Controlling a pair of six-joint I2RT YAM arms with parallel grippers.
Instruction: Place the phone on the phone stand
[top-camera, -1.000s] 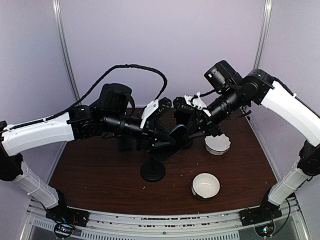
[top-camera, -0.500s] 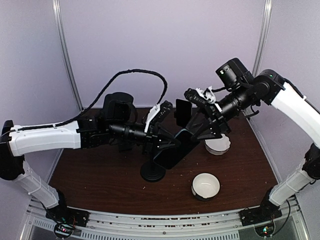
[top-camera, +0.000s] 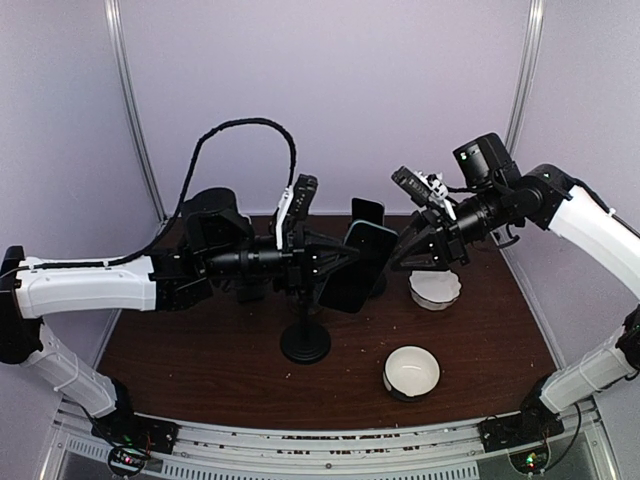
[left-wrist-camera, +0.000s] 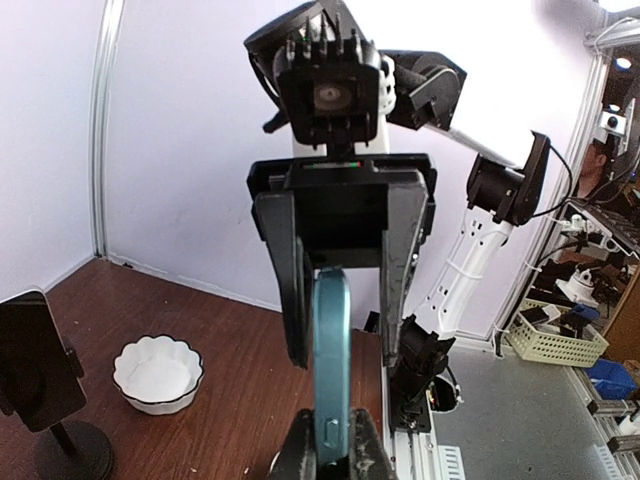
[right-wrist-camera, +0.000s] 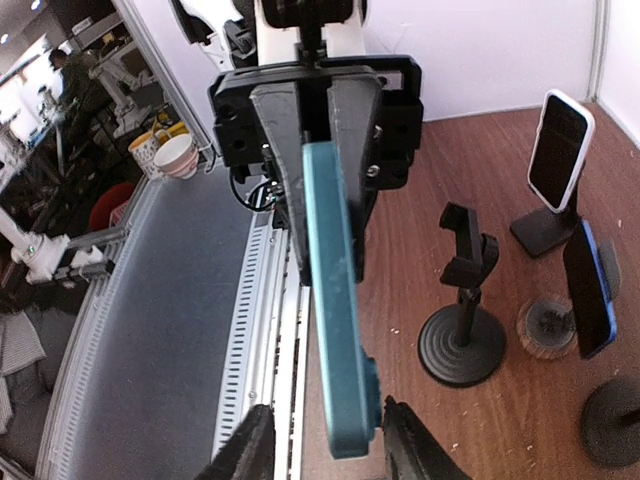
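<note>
The phone (top-camera: 358, 265), in a teal case, hangs in mid-air above the table between both grippers. My left gripper (top-camera: 332, 266) is shut on its near end; in the left wrist view the phone (left-wrist-camera: 331, 350) stands edge-on, pinched between my fingers (left-wrist-camera: 296, 450). My right gripper (top-camera: 408, 248) is open, its fingers (right-wrist-camera: 250, 448) standing on either side of the phone's other end (right-wrist-camera: 335, 320) with a gap. The empty black phone stand (top-camera: 305, 340) stands below the phone; its clamp (right-wrist-camera: 468, 250) shows in the right wrist view.
A scalloped white bowl (top-camera: 435, 288) and a round white bowl (top-camera: 411, 372) sit on the right of the table. Other stands holding phones (right-wrist-camera: 555, 160) (right-wrist-camera: 592, 290) are at the back. One such stand (left-wrist-camera: 40, 380) shows in the left wrist view.
The phone has risen a little in mid-air and tilted more upright. My right gripper has drawn back to the right and stands open; my left gripper holds on.
</note>
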